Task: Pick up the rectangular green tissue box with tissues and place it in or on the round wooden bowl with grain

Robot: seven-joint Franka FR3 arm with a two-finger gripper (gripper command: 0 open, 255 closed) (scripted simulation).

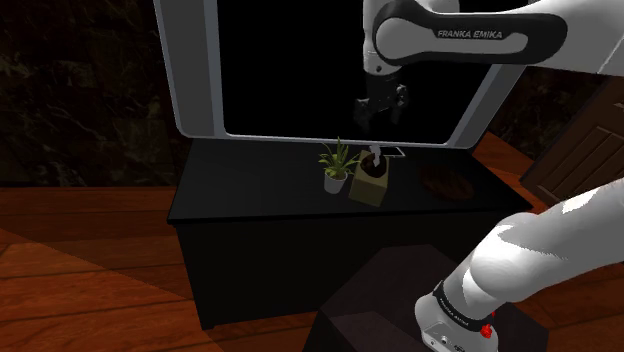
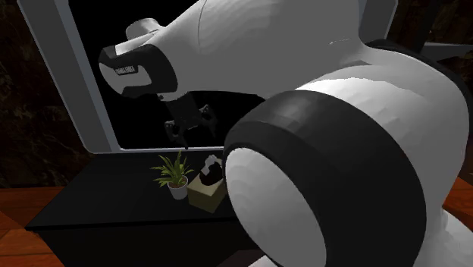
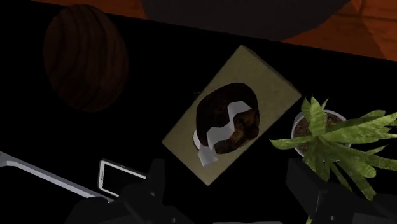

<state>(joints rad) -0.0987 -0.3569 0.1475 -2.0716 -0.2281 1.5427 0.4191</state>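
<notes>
From the shoulder view, the arm (image 1: 470,35) comes in across the top right of the frame and carries the gripper (image 1: 380,108) high above a black counter (image 1: 260,200). The olive-tan tissue box (image 1: 368,187) sits on the counter just right of centre, below the gripper and well apart from it. A small potted plant (image 1: 337,166) stands just beside the box on its left. The dark round bowl (image 1: 447,183) lies farther right on the same counter. A white-framed panel (image 1: 190,80) with a black area inside rises behind the counter. The stand (image 1: 390,300) shows at the lower right, with a wooden floor (image 1: 80,270) at the lower left.

In the second exterior view, the arm's white bulk fills the right side of the frame. The gripper (image 2: 186,130) hangs left of centre. Under it the tissue box (image 2: 205,195) rests on the counter (image 2: 91,212), and the potted plant (image 2: 174,173) is just to its left.

Through the wrist view, the fingers (image 3: 305,184) are spread wide and grip nothing. The tissue box (image 3: 261,79) lies beyond them at a slant, with a white tissue (image 3: 219,130) poking from its dark opening. The bowl (image 3: 86,57), with wood grain showing, sits apart from the box, on the far side from the potted plant (image 3: 324,133). A white-edged phone (image 3: 118,177) lies on the counter near one finger.
</notes>
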